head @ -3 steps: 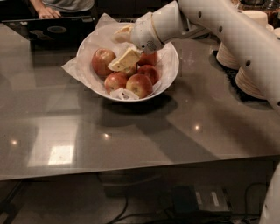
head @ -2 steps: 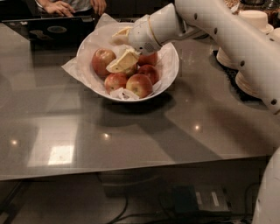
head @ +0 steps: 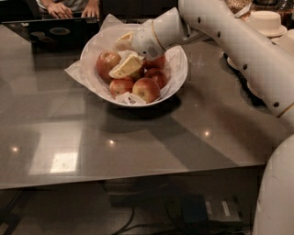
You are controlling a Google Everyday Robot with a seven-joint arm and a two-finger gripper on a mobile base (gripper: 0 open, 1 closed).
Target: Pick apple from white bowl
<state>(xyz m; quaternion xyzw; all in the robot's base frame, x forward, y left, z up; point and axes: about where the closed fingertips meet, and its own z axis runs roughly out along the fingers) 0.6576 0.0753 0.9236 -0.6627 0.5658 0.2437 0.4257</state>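
In the camera view we saw the gripper [head: 125, 54] down inside the white bowl [head: 180, 73], its two cream fingers [head: 127, 67] spread apart over the fruit, closed on nothing; the apple [head: 106, 63] lay at the bowl's left side, just beside the lower finger; smaller red apples [head: 146, 89] sat nearer the front rim; the bowl stood on a grey table [head: 138, 147]

Entry: my pincer [head: 124, 55] has slid slightly left and down inside the bowl [head: 180, 75]. Its lower finger [head: 126, 68] now lies nearer the big apple [head: 106, 62] than a second ago. My arm [head: 275, 193] has swung in and fills more of the near right corner. The person's hands [head: 57, 9] at the far edge have shifted.
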